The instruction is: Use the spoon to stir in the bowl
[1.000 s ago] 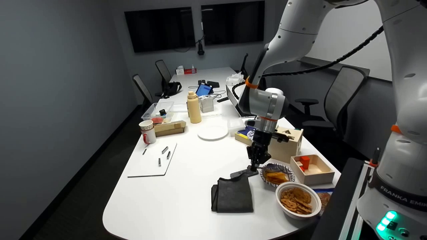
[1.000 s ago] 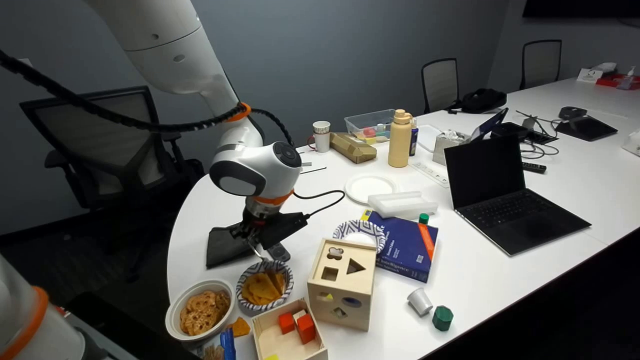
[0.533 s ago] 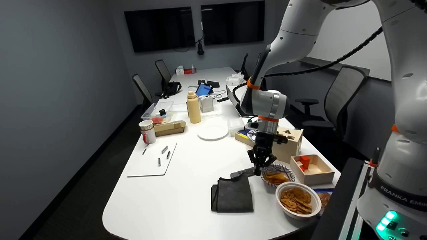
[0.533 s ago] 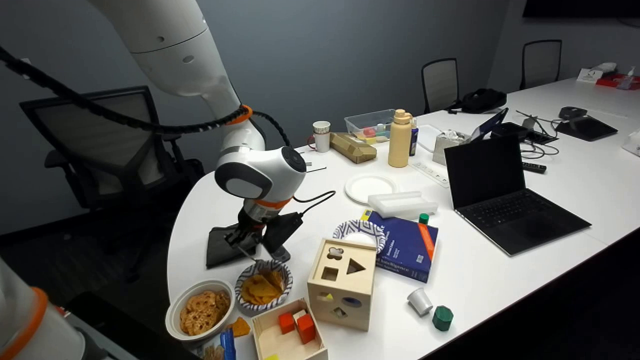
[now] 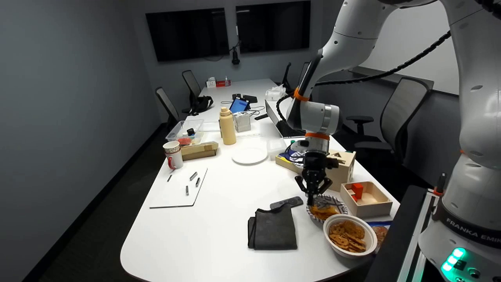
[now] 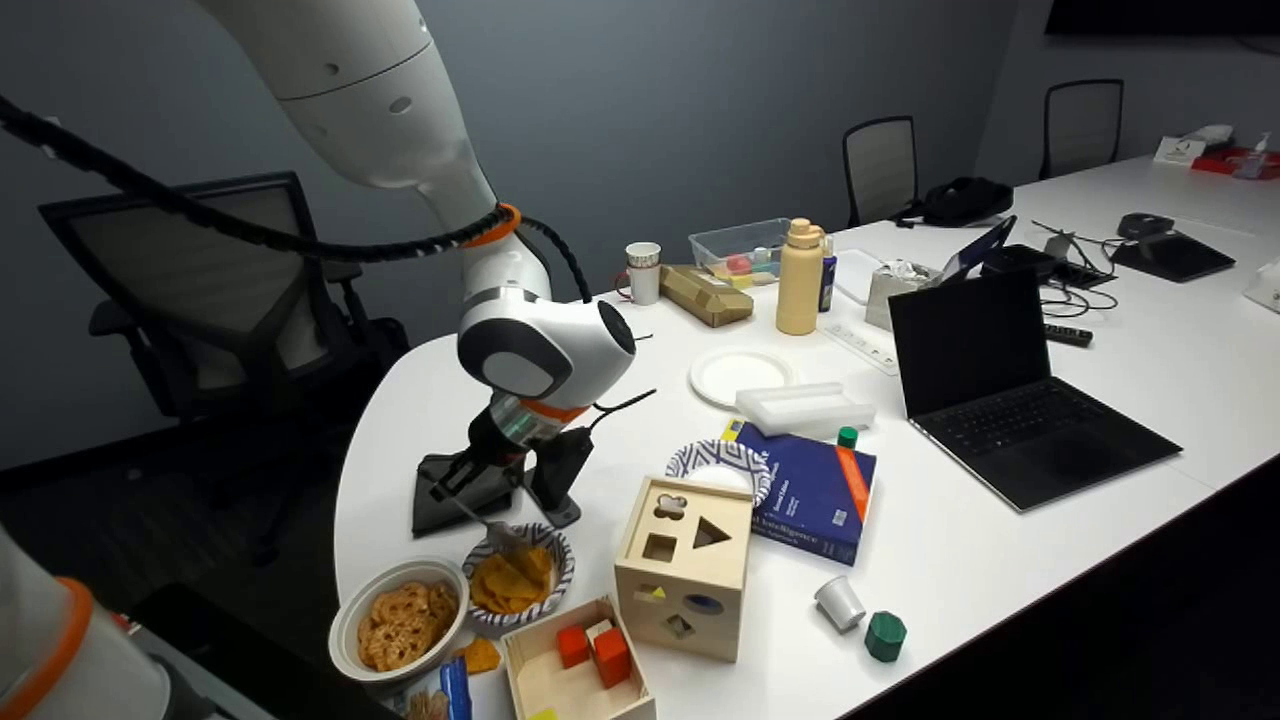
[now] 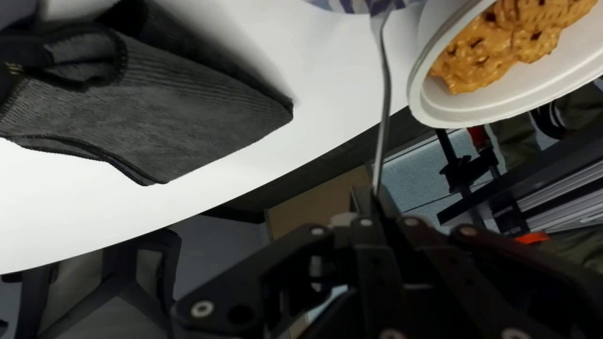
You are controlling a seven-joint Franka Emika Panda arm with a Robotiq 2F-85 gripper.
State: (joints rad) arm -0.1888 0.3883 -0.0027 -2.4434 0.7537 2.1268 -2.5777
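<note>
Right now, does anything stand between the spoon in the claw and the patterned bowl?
Nothing visible does: the spoon, gripped in the claw, reaches over the rim of the patterned bowl. The white bowl sits beside that path, not across it.

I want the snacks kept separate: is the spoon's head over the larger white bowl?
No, in an exterior view the spoon reaches over the smaller patterned bowl, not the white bowl.

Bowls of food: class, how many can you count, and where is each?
2: the smaller patterned bowl, where the spoon reaches, and the larger white bowl beside it. The patterned dish partly hidden behind the wooden cube shows no food.
</note>
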